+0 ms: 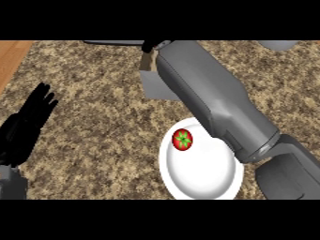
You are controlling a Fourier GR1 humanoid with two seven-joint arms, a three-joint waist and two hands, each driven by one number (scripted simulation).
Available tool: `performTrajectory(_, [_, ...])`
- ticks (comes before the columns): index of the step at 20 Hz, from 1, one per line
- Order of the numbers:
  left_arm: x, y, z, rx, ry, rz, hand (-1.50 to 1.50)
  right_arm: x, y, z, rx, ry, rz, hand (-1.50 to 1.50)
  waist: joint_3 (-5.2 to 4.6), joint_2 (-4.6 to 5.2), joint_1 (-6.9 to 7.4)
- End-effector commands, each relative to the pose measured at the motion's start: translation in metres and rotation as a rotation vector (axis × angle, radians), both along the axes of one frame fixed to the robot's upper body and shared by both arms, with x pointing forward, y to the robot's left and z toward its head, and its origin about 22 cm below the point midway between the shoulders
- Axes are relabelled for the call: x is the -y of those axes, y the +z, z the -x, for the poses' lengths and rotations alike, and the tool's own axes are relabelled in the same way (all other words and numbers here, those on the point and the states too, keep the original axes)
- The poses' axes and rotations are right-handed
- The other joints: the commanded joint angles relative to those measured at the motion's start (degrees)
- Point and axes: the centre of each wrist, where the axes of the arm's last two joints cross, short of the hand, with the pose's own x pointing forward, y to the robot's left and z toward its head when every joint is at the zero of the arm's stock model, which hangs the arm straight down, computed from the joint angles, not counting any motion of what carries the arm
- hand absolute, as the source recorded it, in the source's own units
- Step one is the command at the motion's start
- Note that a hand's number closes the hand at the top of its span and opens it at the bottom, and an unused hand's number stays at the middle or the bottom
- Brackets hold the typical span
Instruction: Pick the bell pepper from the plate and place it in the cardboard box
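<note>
Head view, looking steeply down on a speckled brown-and-cream granite counter top [100, 154] with a strip of wooden floor at each upper corner.

Small red tomato with a green star-shaped stem cap [182, 139]: lies on the round white plate [204, 180], near the plate's upper-left rim, cap facing up. It is untouched; nothing is holding it.

Brown cardboard box [147, 62]: only a sliver of one wall shows at the upper middle, with its grey outer side below it. The rest is covered by the right forearm, so its opening cannot be judged.

Right arm: the grey forearm [214, 101] runs diagonally from the lower right up towards the box, passing over the plate's upper-right edge. The black right hand [151, 46] shows only as a small dark patch at the forearm's far end; whether its fingers are spread or curled, I cannot tell.

Left hand [25, 124]: black, at the left edge, fingers straight and pointing up, holding nothing, resting.

Handling estimate: the tomato is probably light, with a smooth, waxy and fairly stiff skin, so it may roll or slip on the glazed plate if nudged sideways. Best hold is likely across its rounded flanks, thumb opposite fingers, coming from above and leaving the stem cap alone.

Task status: pick already made.
</note>
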Motion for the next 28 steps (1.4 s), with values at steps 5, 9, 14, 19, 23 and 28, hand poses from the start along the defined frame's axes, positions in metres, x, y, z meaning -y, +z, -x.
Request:
performTrajectory(5, [-0.002, 0.007, -0.006, 0.02, -0.01, 0.001, 0.0, 0.032, -0.054, -0.009, -0.121, -0.039, -0.141, 1.5, 0.01, 0.68, 1.7])
performTrajectory(9, [0.003, 0.006, -0.002, 0.002, -0.009, 0.001, 0.0, 0.05, -0.08, -0.011, -0.221, -0.152, -0.237, -1.5, 0.07, 0.24, 0.56])
performTrajectory(14, [0.008, 0.011, -0.001, 0.012, -0.012, -0.016, 0.0, 0.056, -0.094, -0.008, -0.228, -0.022, -0.256, -1.5, 0.09, 0.11, 0.36])
performTrajectory(19, [-0.01, -0.01, 0.017, -0.007, 0.014, -0.006, 0.0, 0.051, -0.081, -0.008, 0.013, 0.032, -0.391, -1.5, 0.08, -0.04, -0.28])
performTrajectory(23, [-0.005, 0.005, 0.0, -0.004, 0.036, -0.009, 0.0, 0.052, -0.074, -0.005, 0.218, -0.029, -0.611, -1.5, 0.15, -0.33, -1.77])
performTrajectory(28, [-0.005, -0.006, 0.01, -0.034, 0.036, -0.003, 0.0, 0.057, -0.065, -0.004, 0.336, -0.039, -0.758, -1.5, 0.12, -0.67, -2.03])
